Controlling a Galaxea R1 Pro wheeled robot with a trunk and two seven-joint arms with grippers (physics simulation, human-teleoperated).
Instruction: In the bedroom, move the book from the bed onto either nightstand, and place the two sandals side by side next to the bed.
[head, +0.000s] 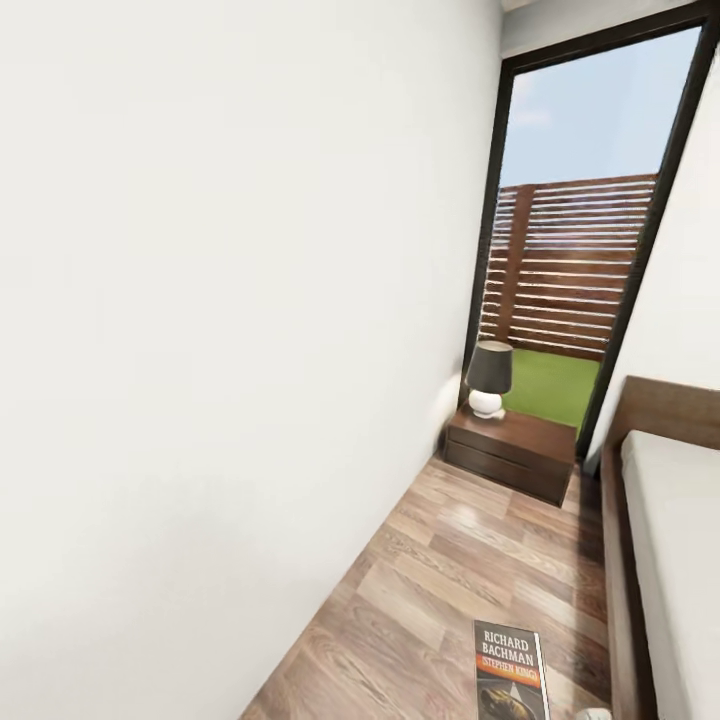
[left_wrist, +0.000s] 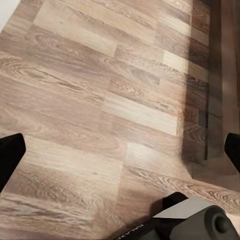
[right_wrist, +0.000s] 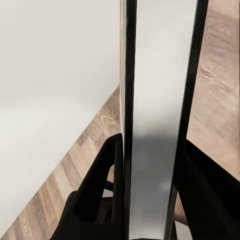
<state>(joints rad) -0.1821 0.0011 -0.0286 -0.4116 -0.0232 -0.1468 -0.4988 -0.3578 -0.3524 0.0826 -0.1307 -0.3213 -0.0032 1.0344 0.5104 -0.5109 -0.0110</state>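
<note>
**As the book rides in our right gripper, the nightstand waits ahead**

From the head view we look down a narrow strip of wood floor (head: 440, 590) between a white wall (head: 220, 350) on the left and the bed (head: 670, 520) on the right. The book (head: 510, 672) shows low in that view, cover facing us, above the floor and near the bed's frame. At the far end stands the nightstand (head: 515, 450), in front of a tall black-framed window (head: 580, 250). A lamp (head: 488, 378) sits on the nightstand's left part.

From the right wrist we see the right gripper (right_wrist: 152, 145) with its jaws closed on the book, which runs edge-on between them. From the left wrist we see the left gripper (left_wrist: 120, 150) with its jaws spread wide and nothing between them, hanging over bare floor.

We judge the step in hand to be bringing the book to the nightstand. To do it well, we should keep the grip firm and drive straight down the strip, clear of the wall and the bed frame. We should then aim for the bare right part of the top, away from the lamp, and lower the book flat before letting go.

Counted: one book, one nightstand, one lamp, one bed, one window.
</note>
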